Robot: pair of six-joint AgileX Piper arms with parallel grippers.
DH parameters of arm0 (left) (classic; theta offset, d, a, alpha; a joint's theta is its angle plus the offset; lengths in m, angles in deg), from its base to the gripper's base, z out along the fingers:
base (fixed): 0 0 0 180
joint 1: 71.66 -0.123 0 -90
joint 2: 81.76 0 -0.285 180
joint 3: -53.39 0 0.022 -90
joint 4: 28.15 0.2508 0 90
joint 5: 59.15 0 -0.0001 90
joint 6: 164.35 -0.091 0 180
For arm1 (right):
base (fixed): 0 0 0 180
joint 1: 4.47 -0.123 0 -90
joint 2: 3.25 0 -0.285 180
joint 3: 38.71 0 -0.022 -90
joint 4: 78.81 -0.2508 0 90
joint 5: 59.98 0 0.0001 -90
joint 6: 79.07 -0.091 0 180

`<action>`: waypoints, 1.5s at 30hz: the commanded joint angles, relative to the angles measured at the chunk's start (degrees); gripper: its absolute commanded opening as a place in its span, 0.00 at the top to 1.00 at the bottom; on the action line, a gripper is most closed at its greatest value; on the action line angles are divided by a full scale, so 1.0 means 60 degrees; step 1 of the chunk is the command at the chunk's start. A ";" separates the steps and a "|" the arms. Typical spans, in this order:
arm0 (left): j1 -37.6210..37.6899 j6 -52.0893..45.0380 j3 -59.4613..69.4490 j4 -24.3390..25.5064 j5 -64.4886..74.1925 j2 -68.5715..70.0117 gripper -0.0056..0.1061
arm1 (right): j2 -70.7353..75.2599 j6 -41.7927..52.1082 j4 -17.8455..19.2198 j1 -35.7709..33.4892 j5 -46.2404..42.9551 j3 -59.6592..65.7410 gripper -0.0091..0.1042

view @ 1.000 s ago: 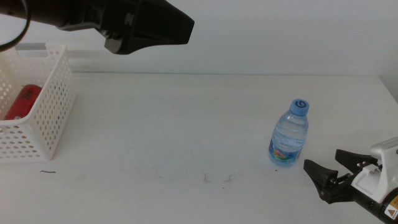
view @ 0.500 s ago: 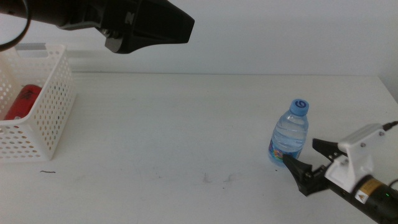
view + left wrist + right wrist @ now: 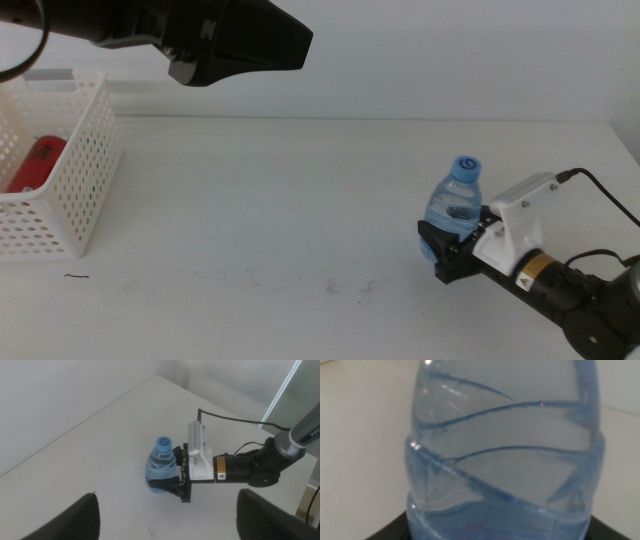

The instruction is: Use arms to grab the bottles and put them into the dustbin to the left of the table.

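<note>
Right hand (image 3: 446, 252) has advanced since the earlier frame and brackets the tilted water bottle (image 3: 452, 212) low, grip unconfirmed (cannot tell); judgement: clamp squarely before lifting toward dustbin (image 3: 82, 225), far across counter (image 3: 280, 200).

A clear, blue-tinted plastic water bottle (image 3: 505, 455) fills almost the whole right wrist view, very close to the camera. Curved ridges sweep across its ribbed body, and a step marks where the wall widens lower down. Dark parts of the right tool (image 3: 497, 536) show at either side of the bottle's lower part. Behind it lies the plain white desk (image 3: 355, 435).
</note>
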 commanded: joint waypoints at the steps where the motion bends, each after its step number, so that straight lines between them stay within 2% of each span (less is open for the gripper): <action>1: 0.0019 -0.0002 0.0016 -0.0088 -0.0093 0.0021 0.11 | 0.0237 -0.0048 -0.0564 -0.0367 0.0304 -0.0263 0.94; 3: 0.0019 -0.0002 0.0016 -0.0088 -0.0093 0.0021 0.11 | 0.0293 -0.0045 -0.1039 -0.0630 0.0615 -0.0843 0.94; 4: 0.0019 -0.0002 0.0016 -0.0088 -0.0093 0.0021 0.11 | 0.0293 -0.0045 -0.1060 -0.0695 0.0894 -0.1272 0.94; 9: 0.0019 -0.0002 0.0016 -0.0088 -0.0093 0.0021 0.11 | -0.0567 -0.0045 -0.0298 -0.0820 0.3080 -0.4138 0.94; 15: 0.0019 -0.0002 0.0016 -0.0088 -0.0093 0.0021 0.11 | -0.2062 -0.0446 -0.0257 -0.0820 0.4173 -0.7120 0.94; 19: 0.0019 -0.0002 0.0016 -0.0088 -0.0093 0.0021 0.11 | -0.2817 -0.1000 -0.0257 -0.0896 0.4891 -0.8173 0.92; 22: 0.0019 -0.0002 0.0016 -0.0088 -0.0093 0.0021 0.11 | -0.2974 -0.1001 -0.0276 -0.0919 0.5033 -0.8324 0.76; 24: 0.0019 -0.0002 0.0016 -0.0088 -0.0093 0.0021 0.11 | -0.2974 -0.1054 -0.0276 -0.0919 0.5182 -0.8324 0.51; 26: 0.0019 -0.0002 0.0016 -0.0088 -0.0093 0.0021 0.11 | -0.2951 -0.1170 -0.0276 -0.0919 0.5649 -0.8324 0.20; 27: 0.0019 -0.0002 0.0016 -0.0088 -0.0093 0.0021 0.11 | -0.2932 -0.1349 -0.0242 -0.0937 0.6028 -0.8324 0.10; 29: 0.0019 -0.0002 0.0016 -0.0088 -0.0093 0.0021 0.11 | -0.2739 -0.1900 -0.0242 -0.0965 0.7252 -0.8324 0.11; 34: 0.0019 -0.0002 0.0016 -0.0088 -0.0093 0.0021 0.11 | -0.1500 -0.2992 -0.0279 -0.1277 1.1718 -0.8303 0.11; 36: 0.0019 -0.0002 0.0016 -0.0088 -0.0093 0.0021 0.11 | -0.0537 -0.2992 -0.0606 -0.1395 1.3447 -0.8109 0.11; 38: 0.0019 -0.0002 0.0016 -0.0088 -0.0093 0.0021 0.11 | 0.0699 -0.2964 -0.1030 -0.1440 1.4569 -0.7734 0.11; 45: 0.0019 -0.0002 0.0016 -0.0088 -0.0093 0.0021 0.11 | 0.5335 -0.0367 -0.3371 -0.1508 1.6861 -0.6285 0.12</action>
